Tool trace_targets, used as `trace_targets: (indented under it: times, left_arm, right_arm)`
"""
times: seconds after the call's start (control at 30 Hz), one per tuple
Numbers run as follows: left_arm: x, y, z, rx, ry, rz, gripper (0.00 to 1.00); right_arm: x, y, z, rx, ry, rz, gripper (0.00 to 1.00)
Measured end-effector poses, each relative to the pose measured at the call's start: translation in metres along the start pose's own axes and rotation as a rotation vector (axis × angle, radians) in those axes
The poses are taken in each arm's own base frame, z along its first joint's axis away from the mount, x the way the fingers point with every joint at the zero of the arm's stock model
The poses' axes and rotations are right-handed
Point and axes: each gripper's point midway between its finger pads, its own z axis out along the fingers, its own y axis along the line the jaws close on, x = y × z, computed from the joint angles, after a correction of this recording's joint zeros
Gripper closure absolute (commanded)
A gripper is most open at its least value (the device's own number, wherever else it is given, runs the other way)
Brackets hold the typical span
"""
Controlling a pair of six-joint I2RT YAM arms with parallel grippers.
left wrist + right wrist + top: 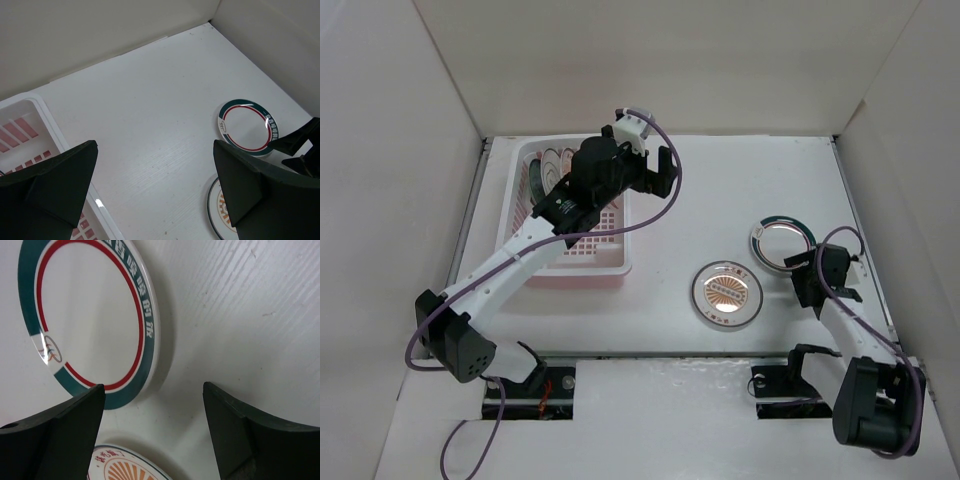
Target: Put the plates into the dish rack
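Note:
The pale pink dish rack [582,262] stands at the left, with plates [548,166] on edge in its far end. Its rim also shows in the left wrist view [40,112]. A white plate with a green and red rim [782,243] [247,127] [85,315] lies flat at the right. An orange sunburst plate [725,293] [220,210] [125,469] lies flat just nearer. My left gripper [655,175] [155,170] is open and empty, held high over the rack's right edge. My right gripper [807,275] [155,405] is open and empty, low beside the green-rimmed plate.
White walls enclose the table on the left, back and right. The right arm [300,145] shows at the edge of the left wrist view. Bare white table [720,190] lies between the rack and the two flat plates.

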Motion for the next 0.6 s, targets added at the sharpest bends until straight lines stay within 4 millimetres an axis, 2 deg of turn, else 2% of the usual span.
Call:
trace_targets:
  times: [0.2, 0.4, 0.6]
  left_arm:
    - [0.000, -0.001, 0.000, 0.003, 0.000, 0.000, 0.00]
    - [0.000, 0.000, 0.000, 0.002, 0.000, 0.000, 0.00]
    - [0.000, 0.001, 0.000, -0.004, 0.000, 0.000, 0.00]
  right_arm:
    - [-0.012, 0.008, 0.014, 0.003, -0.024, 0.039, 0.22]
    - [-0.023, 0.020, 0.030, -0.007, -0.025, 0.074, 0.24]
    - [-0.032, 0.047, 0.055, -0.034, 0.016, 0.090, 0.30]
